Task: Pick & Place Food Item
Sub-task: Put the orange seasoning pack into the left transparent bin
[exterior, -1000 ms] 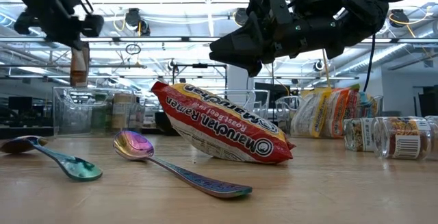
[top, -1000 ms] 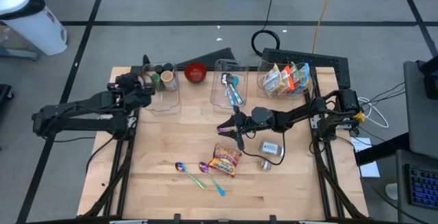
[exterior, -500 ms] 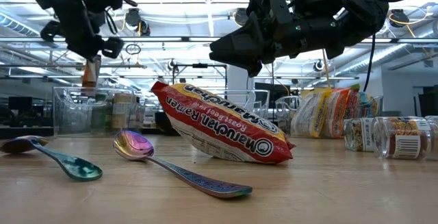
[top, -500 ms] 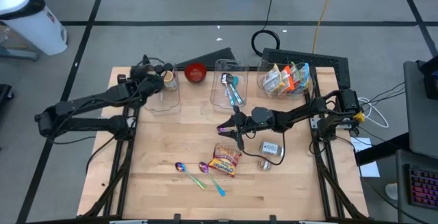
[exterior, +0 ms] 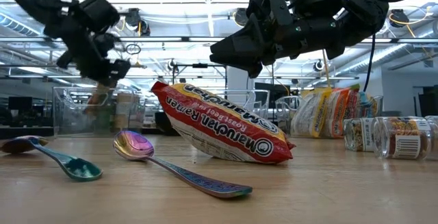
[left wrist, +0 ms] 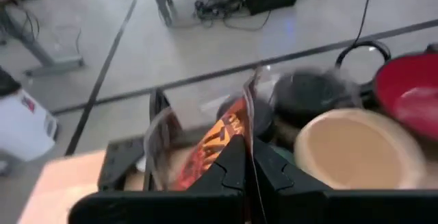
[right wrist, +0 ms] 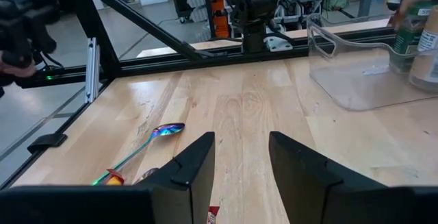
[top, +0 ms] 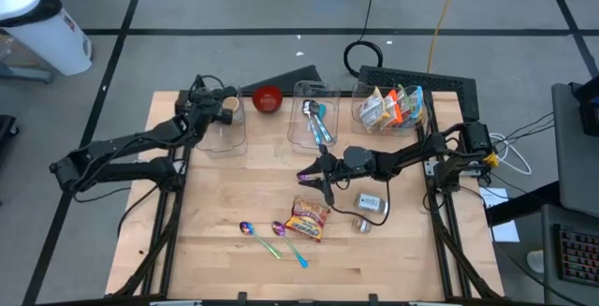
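A red ramen packet (top: 310, 219) lies on the table, one long edge raised in the low view (exterior: 219, 131). My right gripper (top: 314, 177) hovers open just above and beyond it, touching nothing; the right wrist view (right wrist: 239, 162) shows its fingers apart. My left gripper (top: 223, 109) is over the clear bin (top: 225, 136) at the far left, shut on a small bag with an orange label (exterior: 98, 96). The bag also shows in the left wrist view (left wrist: 217, 138). My left gripper pinches the small bag between its two fingers by its upper end (exterior: 102, 83). The fingers come from above, slanting down. The bag hangs tilted below them, lifted clear, at the clear bin's rim.
Two iridescent spoons (top: 257, 235) (top: 288, 240) lie near the packet at the near side. Two spice jars (top: 372, 202) lie to its right. A red bowl (top: 269, 98), a middle bin with utensils (top: 315, 123) and a bin of snack packs (top: 388, 108) line the far edge.
My left gripper has carried the bag toward the table's right and far edge, over the left bin. It has gone down and tipped, so the bag now hangs slanted instead of upright. My right gripper has kept still.
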Robot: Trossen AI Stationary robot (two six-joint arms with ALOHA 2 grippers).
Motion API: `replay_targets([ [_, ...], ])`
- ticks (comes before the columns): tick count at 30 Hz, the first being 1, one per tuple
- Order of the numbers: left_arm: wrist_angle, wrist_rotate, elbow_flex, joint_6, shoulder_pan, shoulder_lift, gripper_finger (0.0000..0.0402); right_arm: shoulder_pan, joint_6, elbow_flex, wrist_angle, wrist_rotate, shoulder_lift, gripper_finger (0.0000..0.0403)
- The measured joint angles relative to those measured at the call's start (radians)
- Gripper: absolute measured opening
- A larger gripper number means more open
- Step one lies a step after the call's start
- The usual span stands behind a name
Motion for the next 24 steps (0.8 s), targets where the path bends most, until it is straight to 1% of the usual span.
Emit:
replay_targets([
  [3, 0.027, 0.021, -0.047, -0.032, 0.035, 0.000, 0.0000, 0.000, 0.000, 0.000, 0.000, 0.000, 0.000, 0.0130],
  [6, 0.025, 0.048, -0.060, -0.035, 0.066, 0.000, 0.0000, 0.000, -0.002, 0.000, 0.000, 0.003, 0.000, 0.0130],
  [9, 0.035, 0.088, -0.060, -0.023, 0.088, 0.000, 0.0000, 0.000, -0.008, 0.000, 0.000, 0.041, 0.000, 0.0130],
  [17, 0.022, 0.091, -0.060, -0.042, 0.131, 0.000, 0.0001, -0.002, -0.008, 0.000, -0.009, 0.053, 0.000, 0.0130],
  [24, 0.022, 0.094, -0.060, -0.075, 0.135, 0.000, 0.0020, -0.002, -0.008, 0.000, -0.014, 0.053, 0.000, 0.0130],
])
